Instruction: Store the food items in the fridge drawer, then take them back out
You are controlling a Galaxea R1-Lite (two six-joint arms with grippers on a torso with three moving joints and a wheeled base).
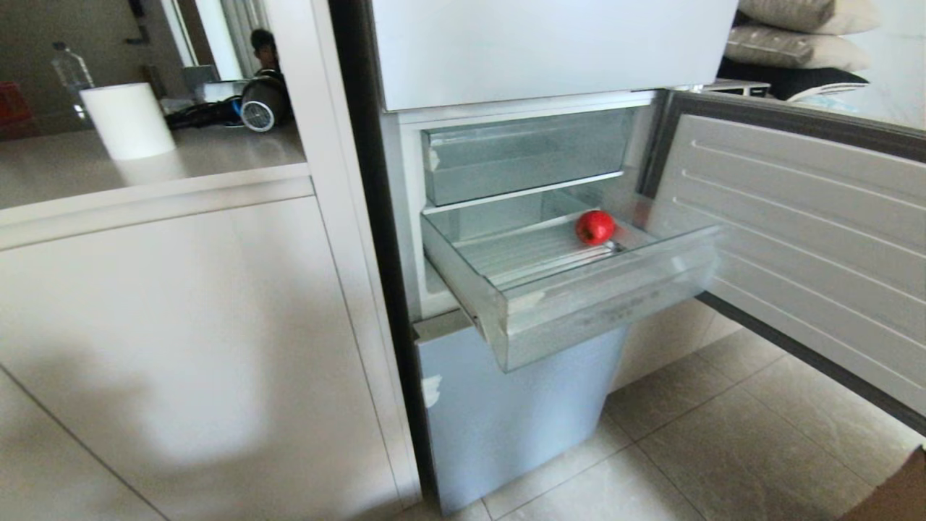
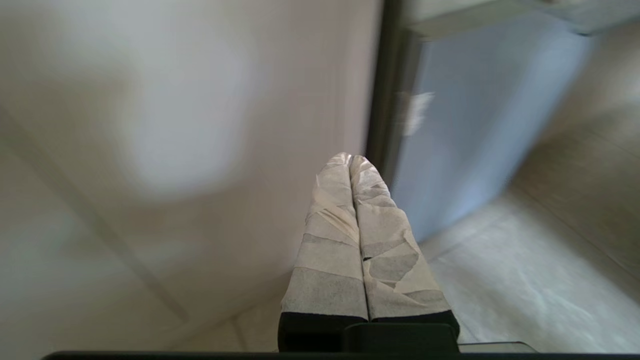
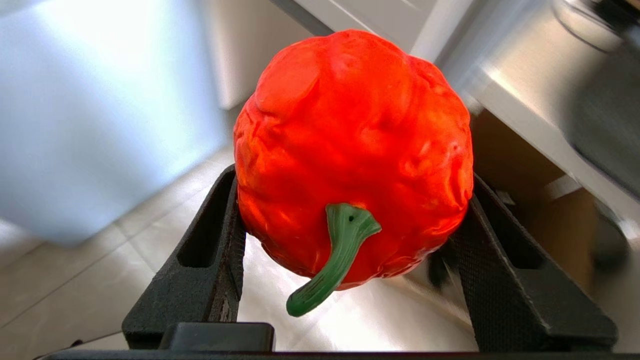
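A: Nearest of all, pressed between the two black fingers (image 3: 227, 250) of the right gripper (image 3: 350, 220), is one wrinkled red pepper (image 3: 350, 150) with a curved green stem (image 3: 335, 260). It fills the gap from one finger to the other, both pads touching its sides, the stem pointing back toward the wrist.

B: So the jaws stand wide, but closed on the pepper?

A: Yes, a firm wide grip. Beyond the fingertips lie blurred floor tiles (image 3: 75, 280) and a pale blue panel.

B: And the left gripper (image 2: 350, 162)?

A: Its two tape-wrapped fingers (image 2: 330, 240) are pressed flat together, holding nothing. Ahead of their tips stand a white cabinet side (image 2: 175, 125) and, next to it, the blue-grey lower fridge door (image 2: 480, 120). Neither arm shows in the head view.

B: What does the head view count, left to right?

A: One white paper roll (image 1: 128, 119) on the counter (image 1: 145, 181), then the fridge: one shorter clear bin (image 1: 521, 155) above, one fridge drawer (image 1: 600, 307) pulled out below it, and the open door (image 1: 810, 231) at the right.

B: Anything in the drawer?

A: One small round red fruit (image 1: 595, 226), sitting on the ribbed floor toward the drawer's back right. So two red food items in all: one in the drawer, one in the right gripper's fingers.
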